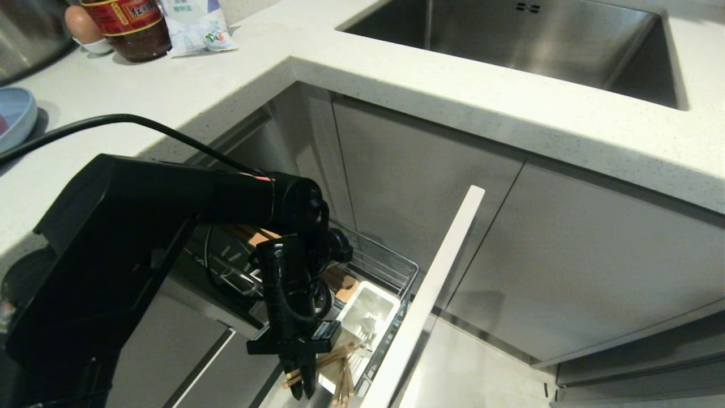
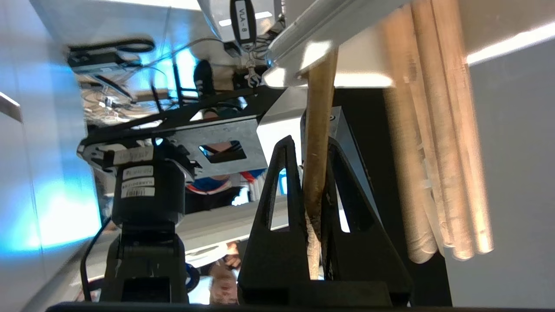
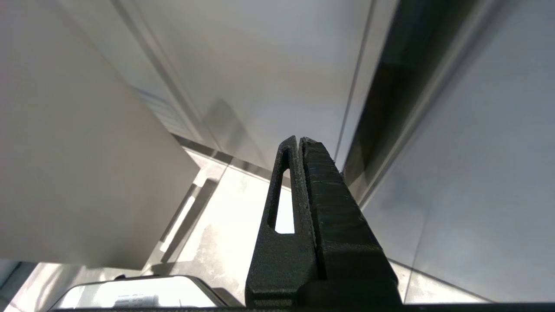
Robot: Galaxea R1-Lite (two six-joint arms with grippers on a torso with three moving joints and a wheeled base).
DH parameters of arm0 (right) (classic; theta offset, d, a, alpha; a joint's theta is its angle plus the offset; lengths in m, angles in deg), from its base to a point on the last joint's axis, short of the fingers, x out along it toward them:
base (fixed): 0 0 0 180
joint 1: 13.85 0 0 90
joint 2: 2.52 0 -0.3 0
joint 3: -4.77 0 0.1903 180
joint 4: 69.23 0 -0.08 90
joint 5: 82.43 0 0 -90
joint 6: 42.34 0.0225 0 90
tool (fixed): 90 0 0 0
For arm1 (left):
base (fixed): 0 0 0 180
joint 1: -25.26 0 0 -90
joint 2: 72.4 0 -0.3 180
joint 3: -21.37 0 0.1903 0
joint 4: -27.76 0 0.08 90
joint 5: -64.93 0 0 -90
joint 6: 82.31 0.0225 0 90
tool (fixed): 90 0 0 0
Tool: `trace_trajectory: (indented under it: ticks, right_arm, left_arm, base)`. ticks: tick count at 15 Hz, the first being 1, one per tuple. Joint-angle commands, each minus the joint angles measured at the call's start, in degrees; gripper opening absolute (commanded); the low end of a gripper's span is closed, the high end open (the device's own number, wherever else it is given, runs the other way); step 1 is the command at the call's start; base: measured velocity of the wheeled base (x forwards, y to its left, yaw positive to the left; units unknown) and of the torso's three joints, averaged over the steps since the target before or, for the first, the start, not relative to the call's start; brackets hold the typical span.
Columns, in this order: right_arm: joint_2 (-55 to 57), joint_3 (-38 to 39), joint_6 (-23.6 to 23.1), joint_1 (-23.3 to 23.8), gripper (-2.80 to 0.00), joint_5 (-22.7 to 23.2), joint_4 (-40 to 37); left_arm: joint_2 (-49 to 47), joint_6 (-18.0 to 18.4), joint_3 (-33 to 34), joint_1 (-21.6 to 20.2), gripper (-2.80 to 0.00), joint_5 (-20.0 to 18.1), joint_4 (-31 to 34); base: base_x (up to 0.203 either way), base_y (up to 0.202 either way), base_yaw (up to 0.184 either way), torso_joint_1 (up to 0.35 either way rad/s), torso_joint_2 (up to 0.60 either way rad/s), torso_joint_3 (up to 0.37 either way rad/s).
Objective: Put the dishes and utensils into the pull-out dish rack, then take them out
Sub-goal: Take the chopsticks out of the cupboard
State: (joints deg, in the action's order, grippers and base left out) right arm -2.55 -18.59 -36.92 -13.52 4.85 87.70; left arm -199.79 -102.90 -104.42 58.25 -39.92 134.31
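A pale speckled stone worktop (image 1: 453,85) wraps the corner of the kitchen, a brushed steel sink (image 1: 510,34) sunk into its far right stretch. Along the worktop's left edge sits a shallow light-blue plate (image 1: 14,116), only partly in view. At the far left corner stand a dark sauce jar with a red label (image 1: 133,25), a white printed packet (image 1: 195,25) and a brown egg in a small white cup (image 1: 85,28).

Below the worktop's front edge, the chrome wire pull-out dish rack (image 1: 379,266) stands drawn out from the grey cabinets, its white front panel (image 1: 430,289) standing upright. That leaves the rack's white plastic cutlery caddy (image 1: 368,314), at the rack's front corner beside the panel, within reach from above.

The robot's black left arm reaches down over that corner. The left gripper (image 1: 303,377) points downward, its jaws pinched onto two light wooden chopsticks (image 2: 318,143), clamped near their lower ends in the left wrist view. More light wooden sticks (image 1: 342,382) lie bundled just beside the gripper, near the caddy, apparently stowed there as the rack's place for utensils. Whether the gripped sticks are going in or coming out cannot be told.

The right gripper (image 3: 299,147) hangs idle beside the cabinet fronts, fingers pressed together and holding nothing.
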Motion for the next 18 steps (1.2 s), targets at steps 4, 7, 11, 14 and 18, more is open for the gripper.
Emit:
trace_trajectory:
  ticks: [4, 7, 11, 14, 18]
  right_arm:
    - [-0.2, 0.0, 0.0, 0.0, -2.8, 0.0, 0.0]
    - [-0.2, 0.0, 0.0, 0.0, -2.8, 0.0, 0.0]
    - [-0.2, 0.0, 0.0, 0.0, -2.8, 0.0, 0.0]
    - [-0.2, 0.0, 0.0, 0.0, -2.8, 0.0, 0.0]
    - [-0.2, 0.0, 0.0, 0.0, -2.8, 0.0, 0.0]
  left_arm:
    - [0.3, -1.3, -0.4, 0.9, -2.8, -0.1, 0.5]
    - [2.2, -1.4, -0.2, 1.4, -2.8, 0.0, 0.7]
    - [7.2, -1.4, -0.1, 2.6, -2.8, 0.0, 3.2]
    - [10.9, -1.4, -0.1, 3.7, -2.8, 0.0, 4.5]
    - [15.6, -1.5, -0.3, 5.3, -2.8, 0.1, 4.5]
  base:
    - [0.0, 0.0, 0.0, 0.0, 0.0, 0.0]
    - [0.0, 0.0, 0.0, 0.0, 0.0, 0.0]
    - [0.0, 0.0, 0.0, 0.0, 0.0, 0.0]
    - [0.0, 0.0, 0.0, 0.0, 0.0, 0.0]
    - [0.0, 0.0, 0.0, 0.0, 0.0, 0.0]
